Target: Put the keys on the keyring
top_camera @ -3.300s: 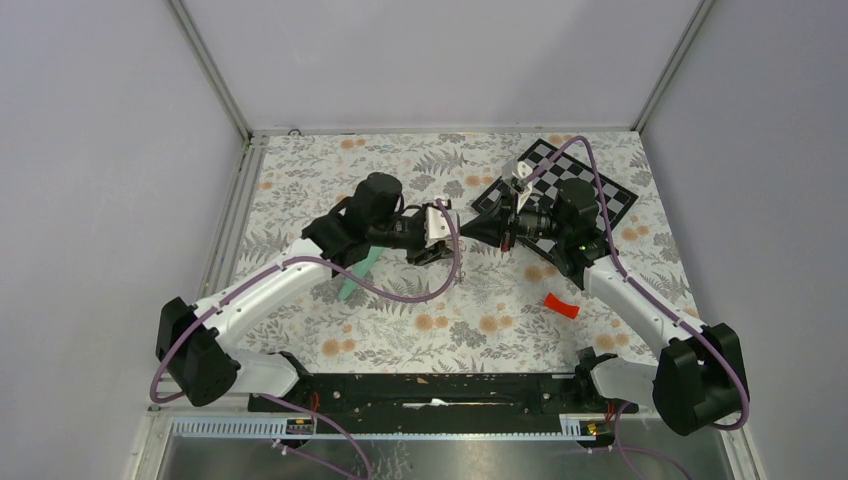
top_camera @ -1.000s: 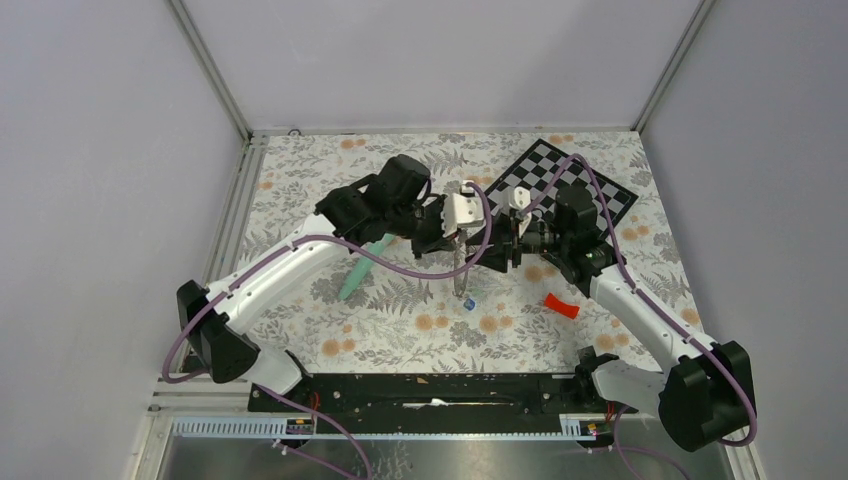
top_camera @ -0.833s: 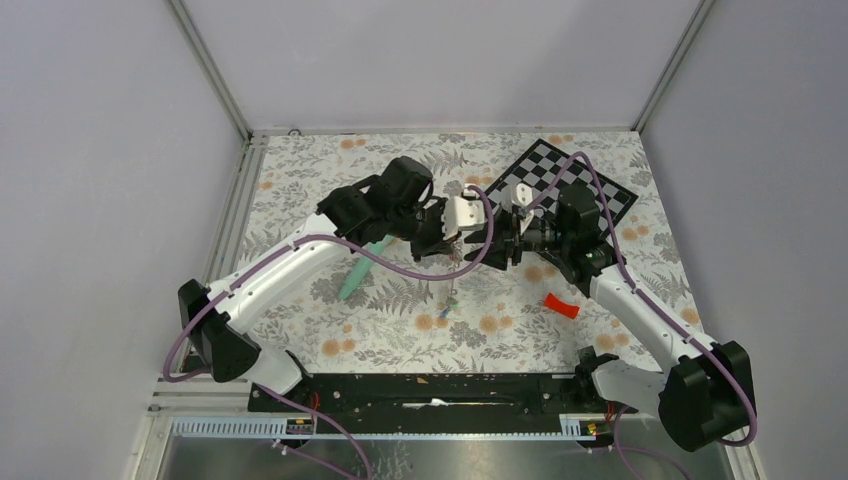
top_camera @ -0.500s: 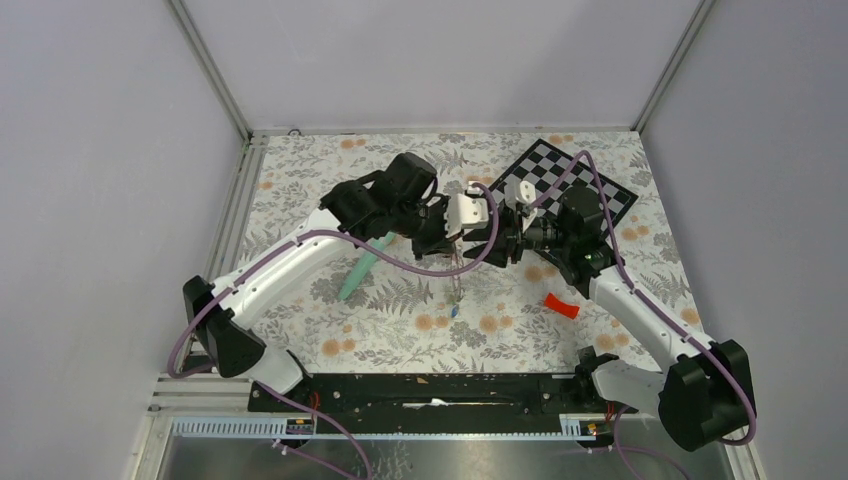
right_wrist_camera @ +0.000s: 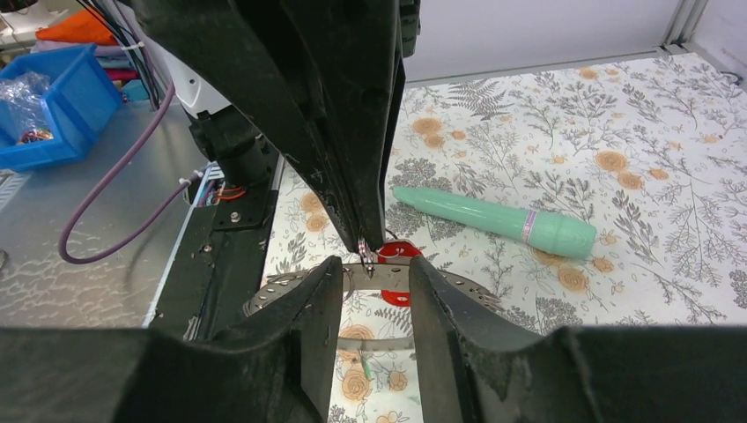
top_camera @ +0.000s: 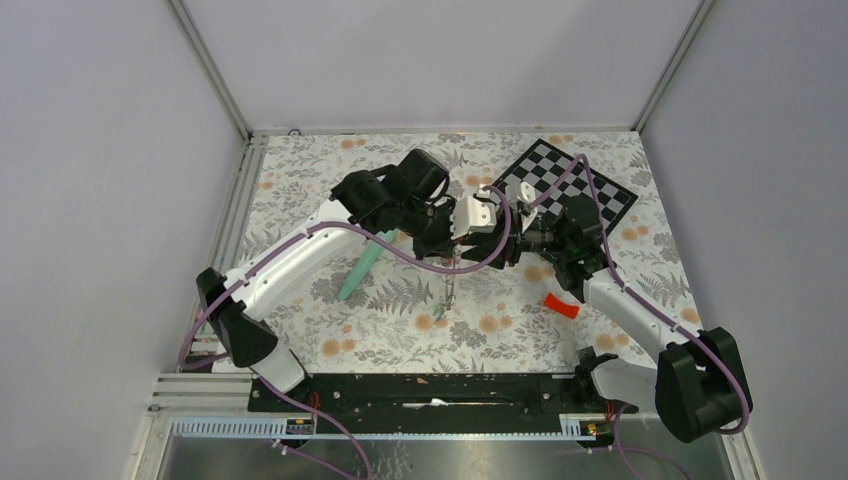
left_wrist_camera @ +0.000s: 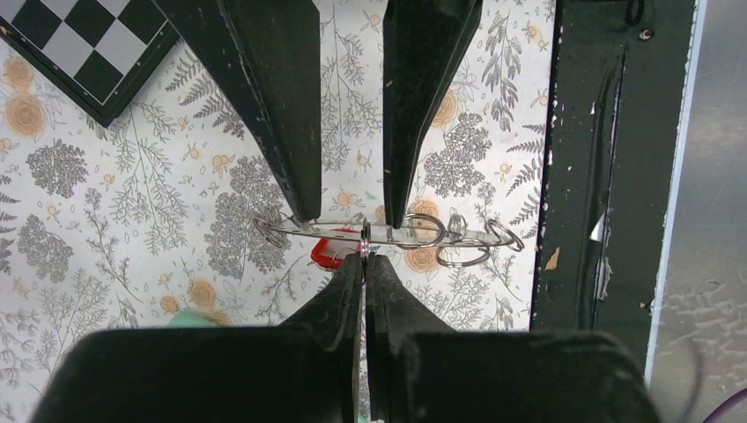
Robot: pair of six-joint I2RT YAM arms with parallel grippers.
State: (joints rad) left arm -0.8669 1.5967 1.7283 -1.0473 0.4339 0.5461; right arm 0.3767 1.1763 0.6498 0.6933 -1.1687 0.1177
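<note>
The keyring, a flat grey perforated ring, hangs in the air between the two arms and shows edge-on in the left wrist view. My left gripper is shut on a small wire ring threaded at the keyring's rim. A red key tag hangs at that wire ring. More wire rings sit along the rim. A thin chain and a green key dangle below. My right gripper is open, with one finger on each side of the pinched spot and the keyring's band crossing the gap.
A mint-green tube lies on the floral mat, left of the grippers. The checkerboard is at the back right. A curved red plastic piece lies front right. The black base rail runs along the near edge.
The left arm has turned its gripper with the keyring and its dangling chain has swung. The right gripper has moved in until its fingers straddle the left gripper's tips.
</note>
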